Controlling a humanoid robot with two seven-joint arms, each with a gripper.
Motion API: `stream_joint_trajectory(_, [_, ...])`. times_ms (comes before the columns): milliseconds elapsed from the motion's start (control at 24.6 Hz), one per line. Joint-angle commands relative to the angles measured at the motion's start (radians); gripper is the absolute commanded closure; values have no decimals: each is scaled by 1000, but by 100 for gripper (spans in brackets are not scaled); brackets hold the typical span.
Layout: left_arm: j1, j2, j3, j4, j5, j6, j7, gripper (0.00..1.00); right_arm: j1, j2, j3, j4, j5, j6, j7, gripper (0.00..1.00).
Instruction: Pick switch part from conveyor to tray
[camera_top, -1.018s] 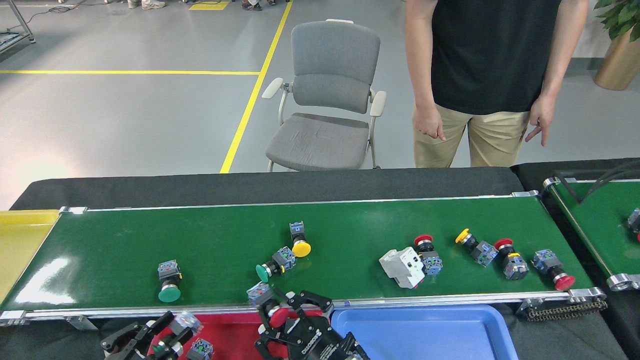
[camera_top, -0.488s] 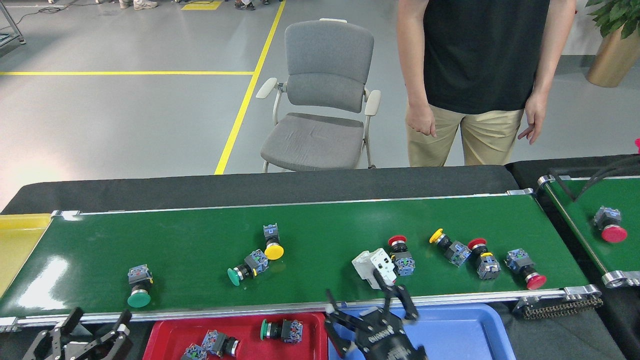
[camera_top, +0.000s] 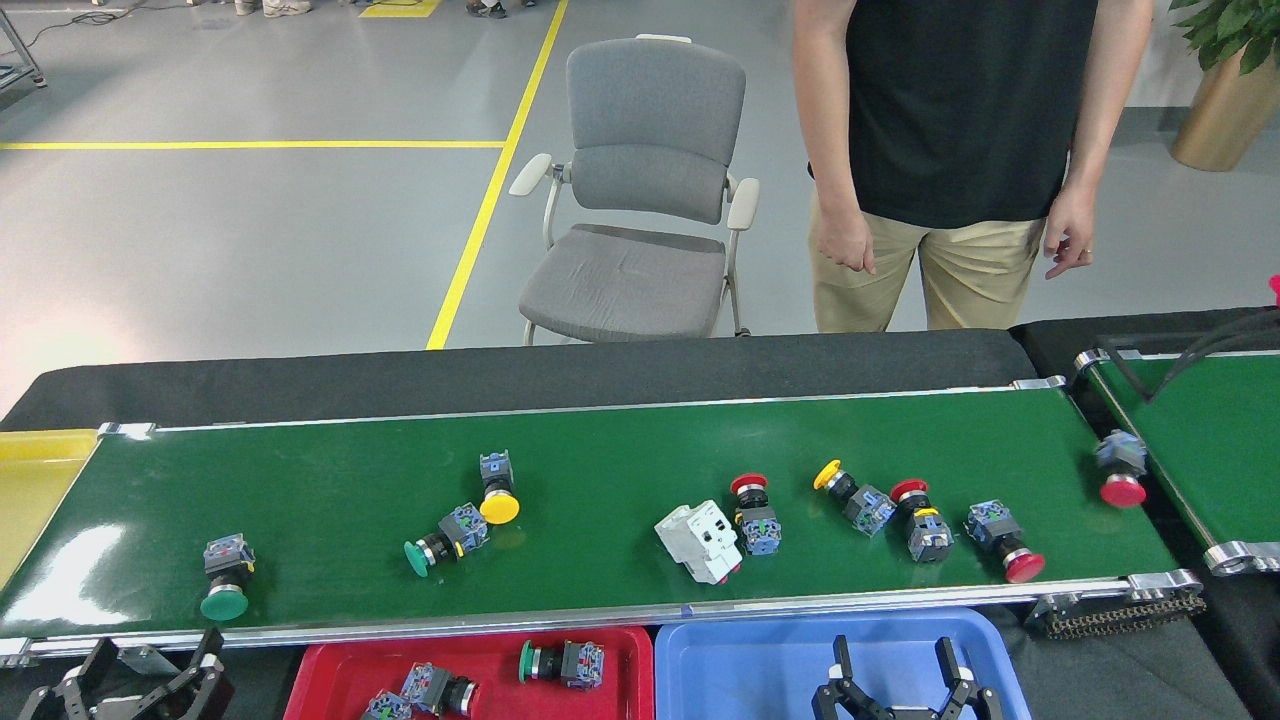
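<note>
Grey floor with yellow lines fills the room behind a long work table. Closest to me, at the bottom, sit two trays side by side. On the left is the red tray (camera_top: 620, 640) with three switch parts lying in it; one has a green cap (camera_top: 562, 663). Next to it is the blue tray (camera_top: 740, 660), with nothing in it but my right gripper (camera_top: 902, 672), which hangs over it with its fingers spread apart and nothing between them. Down in the left corner is my left gripper (camera_top: 140, 672), also spread apart and holding nothing.

Just past the trays runs the conveyor (camera_top: 620, 440), a shiny dark green belt with silver rails. Many switch parts lie on it. From the left: a green-capped one (camera_top: 225, 588), another green one (camera_top: 445, 538) just beside a yellow one (camera_top: 497, 488), then a white block (camera_top: 700, 540) touching a red-capped switch (camera_top: 755, 512). Further right are a yellow-capped one (camera_top: 852, 495), a red one (camera_top: 922, 520) and another red one (camera_top: 1005, 545), close together. One more red switch (camera_top: 1120, 470) sits at the right end of the belt, next to a second green belt (camera_top: 1215, 450).

Behind the table stand a grey chair (camera_top: 640, 190) and a person (camera_top: 955, 150) in a black shirt, arms hanging down. A yellow bin (camera_top: 30, 480) is at the far left.
</note>
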Motion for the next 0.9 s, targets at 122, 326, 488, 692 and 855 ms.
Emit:
stream_joint_trajectory(122, [-100,22,-4,123,-11,0,-6,0,-121,9,95,49,63,13,114,1])
stream_joint_trajectory(326, [-211,88,-6,284,-11,4,-6,0,-230,60,167,161,93,39,179,1])
stream_joint_trajectory(488, [-281,100,-37,388,-11,7,-5,9,-305,94,229,233,93,39,196,1])
stream_joint_trajectory(692, [-304,105,-66,440,-8,-6,-3,39,-411,134,270,357,78,30,215,1])
stream_joint_trajectory(855, [-320,103,-76,434,32,-78,-3,78,-465,135,313,417,12,33,215,1])
